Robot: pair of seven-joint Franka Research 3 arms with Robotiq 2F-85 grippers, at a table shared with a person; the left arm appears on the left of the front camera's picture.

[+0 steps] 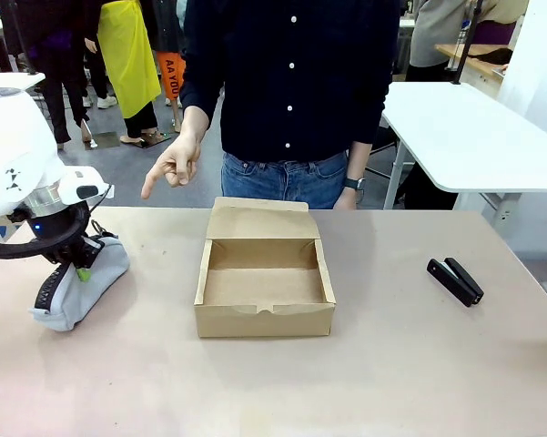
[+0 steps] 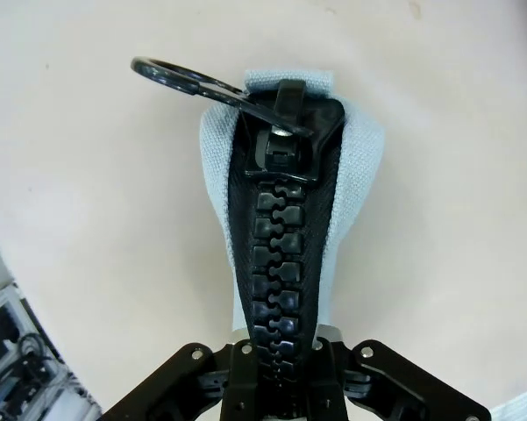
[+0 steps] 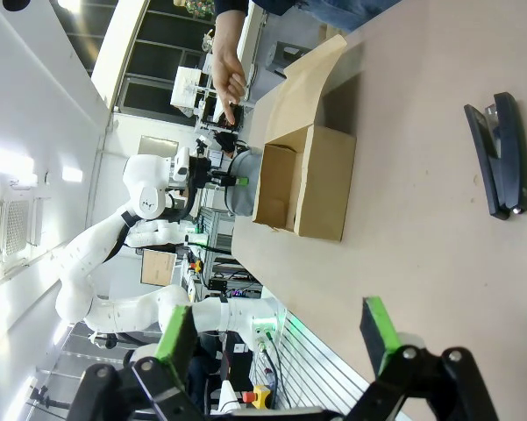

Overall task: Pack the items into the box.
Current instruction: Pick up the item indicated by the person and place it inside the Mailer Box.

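Cardboard, brown and matte, makes up the box (image 1: 264,314), which sits at the middle of the pale, smooth surface (image 1: 391,364). It is shallow and square-cornered, with its lid flap (image 1: 259,218) folded back toward the person and a small tuck notch cut in the front wall. Its inside is bare.

On the robot's left side, well apart from the box, lies the pouch (image 1: 82,287), a soft, rounded thing of woven grey-blue fabric. The left pincer (image 1: 77,264) is down on it. In the left wrist view the black fingers are closed on the pouch (image 2: 351,184) from both sides. A chunky black zipper (image 2: 276,254) with moulded, interlocking teeth runs up the pouch's middle from between the fingers to a slider with a glossy ring pull (image 2: 171,74).

The stapler (image 1: 454,280), small, black, hard and wedge-shaped, lies flat on the right side of the surface, well apart from the box. In the right wrist view, the right pincer (image 3: 279,338) is open above the surface. Its green pads (image 3: 177,338) are wide apart with nothing between them, and the stapler (image 3: 495,153) and box (image 3: 320,180) lie farther off.

The person's hand (image 1: 173,164) hangs over the far edge, one finger pointing down.
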